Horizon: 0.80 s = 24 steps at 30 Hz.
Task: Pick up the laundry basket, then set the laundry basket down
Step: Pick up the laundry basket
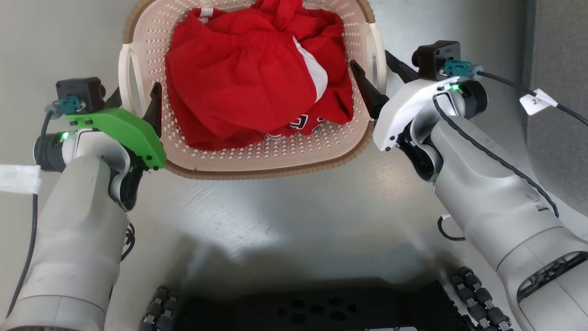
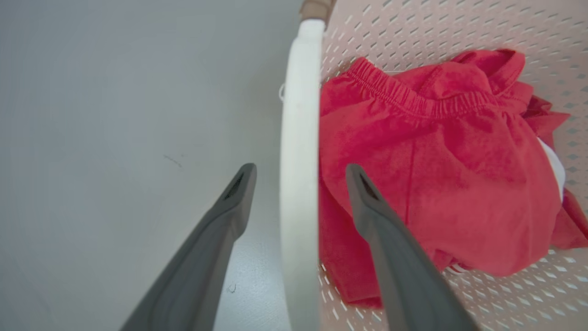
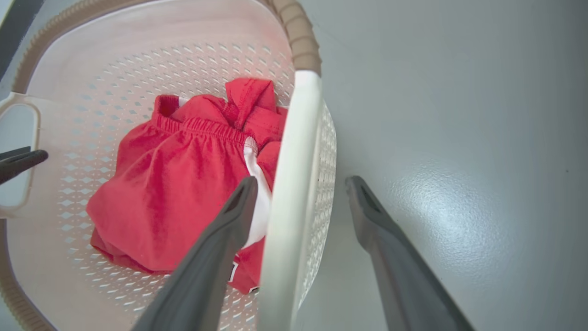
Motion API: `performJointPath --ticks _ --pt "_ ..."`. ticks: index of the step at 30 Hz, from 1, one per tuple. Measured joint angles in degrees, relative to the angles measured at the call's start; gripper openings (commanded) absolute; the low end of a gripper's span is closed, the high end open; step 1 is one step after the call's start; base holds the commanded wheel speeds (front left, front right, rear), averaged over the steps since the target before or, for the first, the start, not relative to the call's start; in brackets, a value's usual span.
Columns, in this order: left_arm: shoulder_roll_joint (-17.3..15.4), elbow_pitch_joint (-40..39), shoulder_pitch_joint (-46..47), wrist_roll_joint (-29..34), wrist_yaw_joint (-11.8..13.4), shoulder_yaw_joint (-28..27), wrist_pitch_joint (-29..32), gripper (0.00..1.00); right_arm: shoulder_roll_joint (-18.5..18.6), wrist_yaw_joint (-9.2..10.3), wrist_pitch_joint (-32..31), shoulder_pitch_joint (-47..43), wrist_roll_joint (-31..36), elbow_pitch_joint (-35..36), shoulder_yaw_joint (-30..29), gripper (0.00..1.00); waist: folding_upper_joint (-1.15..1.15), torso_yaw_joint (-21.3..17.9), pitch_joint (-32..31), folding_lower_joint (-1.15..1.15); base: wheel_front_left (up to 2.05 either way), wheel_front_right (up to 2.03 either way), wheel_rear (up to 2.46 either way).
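At the top centre of the head view, the laundry basket sits on a grey floor, its brown rim curving toward the robot and a heap of red clothing piled inside. At left of the frame, the left tool stands wide open astride the left handle. At right, the right tool is equally wide around the right handle. Each wrist view shows a white loop running up between two dark fingers, one finger outside the basket and one inside, above the cloth. Neither tool grips anything.

The step in hand appears to be the grasp on both handles. Done well, it likely calls for both tools to close together, each near the middle of its loop, so the basket hangs level and does not twist. The inner fingers sit close to the red fabric, so a fold could be pinched against the handle and weaken the hold. The right inner finger looks nearer its loop than the outer one, and centring it first would keep the closing from nudging the basket sideways. A slow, even rise by both arms should keep the load from sliding.
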<state>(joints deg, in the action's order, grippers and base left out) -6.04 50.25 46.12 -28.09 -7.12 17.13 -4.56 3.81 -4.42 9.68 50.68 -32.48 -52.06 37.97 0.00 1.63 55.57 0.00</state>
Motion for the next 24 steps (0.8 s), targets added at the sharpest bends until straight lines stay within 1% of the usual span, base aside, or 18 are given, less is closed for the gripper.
performJointPath --ticks 20,21,22,23,24 --pt "-0.11 3.72 3.83 -3.52 0.0 3.94 -0.83 1.0 0.03 1.02 -1.25 3.2 -5.46 -2.46 4.16 1.0 0.0 0.77 2.02 0.0 0.0 0.0 0.0" --pt "-0.11 3.91 3.94 -3.53 0.0 4.17 -1.04 0.91 0.03 1.07 -1.26 3.23 -5.63 -2.58 4.41 0.96 0.0 0.78 2.08 0.0 0.0 0.0 0.0" --pt "-0.11 4.1 4.08 -3.66 0.0 4.43 -1.04 0.57 0.03 1.08 -1.26 3.26 -5.86 -2.67 4.68 0.87 0.0 0.78 2.13 0.0 0.0 0.0 0.0" --pt "-0.11 4.25 4.18 -3.98 0.0 4.7 -1.04 0.57 0.02 1.09 -1.26 3.32 -5.99 -2.75 4.89 0.87 0.0 0.78 2.18 0.0 0.0 0.0 0.0" --pt "-0.11 4.39 4.27 -4.2 0.0 4.95 -1.05 0.41 0.02 1.09 -1.26 3.42 -6.21 -2.81 5.09 0.62 0.0 0.78 2.22 0.0 0.0 0.0 0.0"
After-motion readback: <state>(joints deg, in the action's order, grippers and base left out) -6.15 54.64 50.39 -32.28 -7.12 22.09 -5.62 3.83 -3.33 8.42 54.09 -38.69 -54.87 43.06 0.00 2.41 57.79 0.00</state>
